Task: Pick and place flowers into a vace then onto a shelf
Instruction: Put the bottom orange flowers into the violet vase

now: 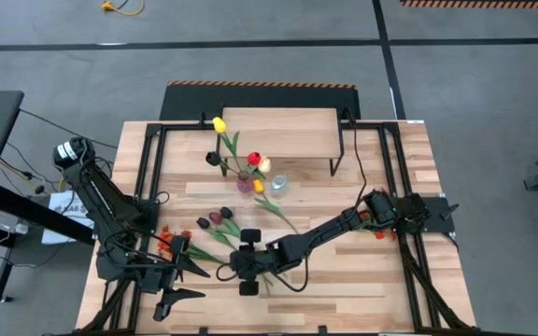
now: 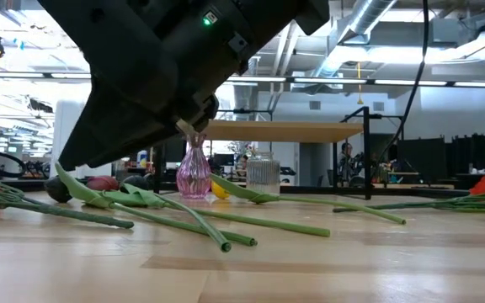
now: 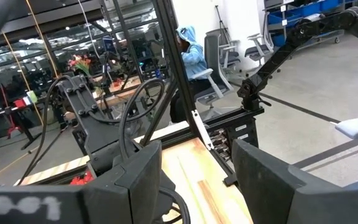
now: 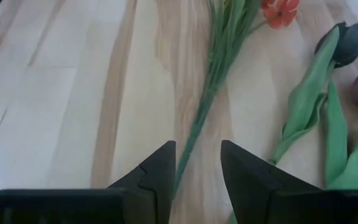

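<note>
Right wrist view shows the right gripper [image 4: 197, 171] lowered over a green flower stem [image 4: 199, 121] lying on the table near the pink vase [image 1: 245, 183], jaws apart astride it and not yet clamped. A pick is judged underway; closing squarely on the stem is called for next, while the left gripper [image 1: 177, 271], jaws apart and empty, is parked further from the vase.
</note>
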`<state>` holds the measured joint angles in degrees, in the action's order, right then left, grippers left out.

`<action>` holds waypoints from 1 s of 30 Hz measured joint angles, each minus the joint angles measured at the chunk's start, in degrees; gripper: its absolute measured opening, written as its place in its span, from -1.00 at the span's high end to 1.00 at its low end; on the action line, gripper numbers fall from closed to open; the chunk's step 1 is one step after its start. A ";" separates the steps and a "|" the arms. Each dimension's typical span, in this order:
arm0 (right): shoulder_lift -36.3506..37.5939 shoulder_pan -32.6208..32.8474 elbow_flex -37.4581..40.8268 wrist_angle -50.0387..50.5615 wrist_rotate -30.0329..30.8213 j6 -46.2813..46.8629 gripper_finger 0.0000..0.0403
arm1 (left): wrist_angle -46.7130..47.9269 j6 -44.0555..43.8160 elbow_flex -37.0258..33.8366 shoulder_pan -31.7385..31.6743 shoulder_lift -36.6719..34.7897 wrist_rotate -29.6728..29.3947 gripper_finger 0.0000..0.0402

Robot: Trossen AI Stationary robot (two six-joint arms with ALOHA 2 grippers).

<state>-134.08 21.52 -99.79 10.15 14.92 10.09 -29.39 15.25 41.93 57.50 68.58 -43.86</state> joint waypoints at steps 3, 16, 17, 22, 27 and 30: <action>0.00 -0.15 0.00 -0.37 -0.02 0.00 0.40 | 0.00 0.00 0.00 -0.01 0.00 -0.02 0.07; -0.22 -0.26 0.00 -2.51 -0.04 -0.02 0.40 | 0.00 0.00 0.00 0.01 0.00 -0.02 0.07; -0.22 -0.26 0.00 -2.51 -0.04 -0.02 0.40 | 0.00 0.00 0.00 0.02 0.00 -0.02 0.07; -0.22 -0.28 0.00 -2.51 -0.04 0.02 0.40 | 0.00 0.00 0.00 0.00 0.00 -0.03 0.07; -3.02 -0.28 0.14 -5.15 -2.53 0.18 0.40 | -0.02 0.00 0.00 0.00 0.00 -0.04 0.07; -6.35 -0.97 -0.10 -11.33 -7.52 2.51 0.40 | -0.02 0.00 0.00 0.01 0.00 -0.04 0.07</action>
<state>-140.43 20.55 -99.89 -1.18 7.39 12.60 -29.41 15.25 41.93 57.51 68.58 -43.90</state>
